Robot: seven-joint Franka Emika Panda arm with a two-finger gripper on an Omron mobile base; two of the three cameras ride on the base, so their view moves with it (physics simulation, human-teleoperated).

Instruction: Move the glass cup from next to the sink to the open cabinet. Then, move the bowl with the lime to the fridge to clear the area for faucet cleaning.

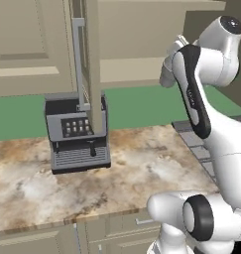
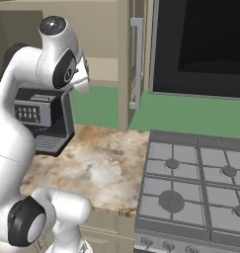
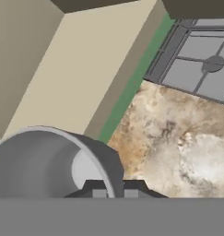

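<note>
End effector [image 3: 114, 192] pinches the cup [image 3: 49, 161] rim, held beside the open cabinet's shelf [image 3: 72, 78], above the bench [image 3: 178, 138]. Step in hand: cup to cabinet. Next: set it on the shelf, then release.

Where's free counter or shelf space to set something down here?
Bare marbled counter between the coffee machine and the stove, all the way to the front edge. The open cabinet's shelf is bare beyond the glass cup that the claw grips by its rim. It is crowded only around the coffee machine, under the hanging cabinet door.
</note>
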